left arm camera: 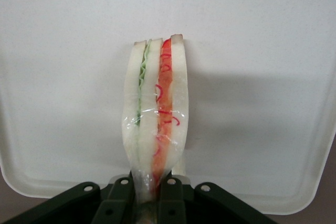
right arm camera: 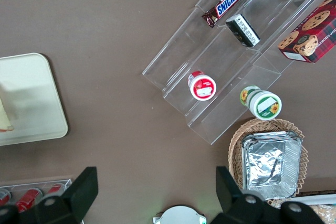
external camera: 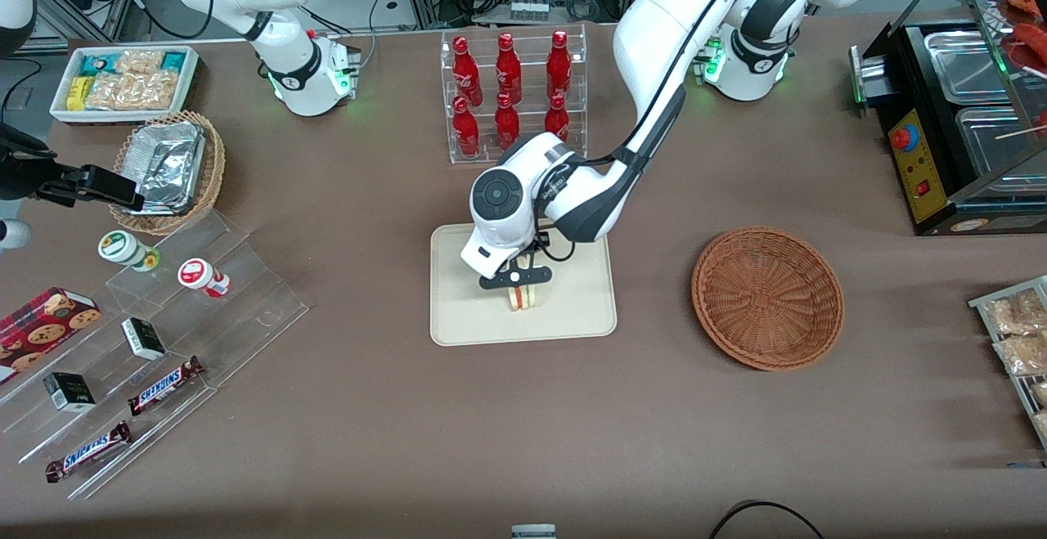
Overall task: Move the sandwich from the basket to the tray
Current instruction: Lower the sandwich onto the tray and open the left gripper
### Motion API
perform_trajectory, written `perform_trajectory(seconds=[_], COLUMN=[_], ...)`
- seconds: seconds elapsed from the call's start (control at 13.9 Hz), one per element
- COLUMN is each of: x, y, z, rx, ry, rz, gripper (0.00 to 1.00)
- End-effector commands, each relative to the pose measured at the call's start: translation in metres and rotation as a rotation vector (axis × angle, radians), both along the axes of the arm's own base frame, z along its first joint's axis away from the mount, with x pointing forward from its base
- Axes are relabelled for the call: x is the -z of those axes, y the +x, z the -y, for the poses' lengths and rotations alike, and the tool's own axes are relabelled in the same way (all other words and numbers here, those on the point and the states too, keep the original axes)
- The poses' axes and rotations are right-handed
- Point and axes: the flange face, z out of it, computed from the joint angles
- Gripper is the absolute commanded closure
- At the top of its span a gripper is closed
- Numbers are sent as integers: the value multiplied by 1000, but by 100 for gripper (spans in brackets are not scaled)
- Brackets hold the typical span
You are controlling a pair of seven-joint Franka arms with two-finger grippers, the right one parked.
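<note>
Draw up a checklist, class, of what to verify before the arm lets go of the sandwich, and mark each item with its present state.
1. Gripper shut on the sandwich: ok.
2. Sandwich over the tray, inside its rim: ok.
3. Sandwich touching the tray floor: cannot tell.
4. Tray spot beneath it bare: ok.
5. Basket holds no sandwich: ok.

Front view high, steeply down over whole desk (external camera: 368, 424); left wrist close above tray (left arm camera: 63, 77); right wrist shares tray corner.
</note>
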Motion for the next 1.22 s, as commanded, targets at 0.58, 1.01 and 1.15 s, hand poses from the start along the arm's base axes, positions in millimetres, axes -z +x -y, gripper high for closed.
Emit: perform_trajectory(seconds=[0.58, 1.01, 1.15], x=[-9, -71, -90], y=[7, 22, 35], z=[0, -17, -33], rx=[-77, -95, -109], ry=[-9, -32, -33], rz=[33, 62, 60], gripper=[0, 0, 0])
